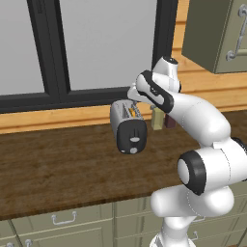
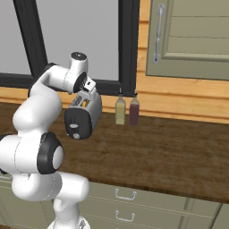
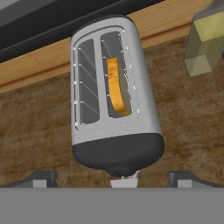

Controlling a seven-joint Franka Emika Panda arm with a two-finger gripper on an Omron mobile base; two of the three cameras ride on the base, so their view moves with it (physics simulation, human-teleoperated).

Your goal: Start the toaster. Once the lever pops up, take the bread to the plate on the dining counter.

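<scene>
The silver-grey toaster [image 1: 126,123] [image 2: 85,115] stands on the wood counter under the window. Its black end panel faces the robot, with a small lever tab [image 1: 134,140] above the round knob [image 1: 132,151]. From above, the toaster [image 3: 111,100] shows two slots, and the bread [image 3: 117,87] sits low in the right one, its yellow-brown crust showing. My gripper [image 3: 114,179] hovers just above the toaster's black end. It is open, with one finger tip on each side and nothing between them. The hand [image 1: 141,96] [image 2: 87,91] is over the toaster's top. The plate and the dining counter are out of view.
Two bottles stand by the wall right of the toaster, an olive-yellow one [image 2: 120,111] [image 3: 203,43] and a dark red one [image 2: 133,112]. A wall cabinet [image 1: 217,34] hangs at the upper right. Handled drawers [image 2: 125,195] run below the counter edge.
</scene>
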